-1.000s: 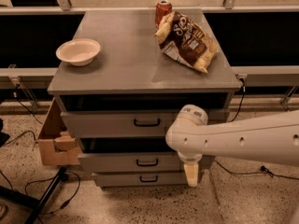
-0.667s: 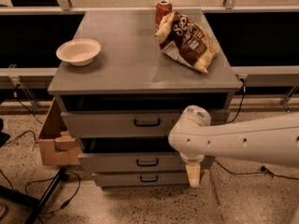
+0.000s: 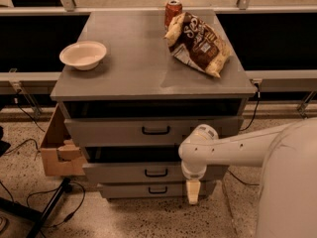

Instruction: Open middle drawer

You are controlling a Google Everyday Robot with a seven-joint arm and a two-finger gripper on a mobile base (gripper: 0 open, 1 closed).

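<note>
Grey and flat-fronted, the middle drawer (image 3: 121,173) lies at lower centre of the frame, between the taller drawer (image 3: 109,131) above and the narrowest drawer (image 3: 126,190) below, with its black handle (image 3: 156,172) at centre. The white arm (image 3: 233,150) crosses its right end. The gripper (image 3: 193,192) hangs just beneath, pointing down before the narrowest drawer's right end; whether it is spread or closed cannot be told. On the tabletop (image 3: 133,71) sit a bowl (image 3: 83,54), a can (image 3: 173,9) and a chip bag (image 3: 198,42).
</note>
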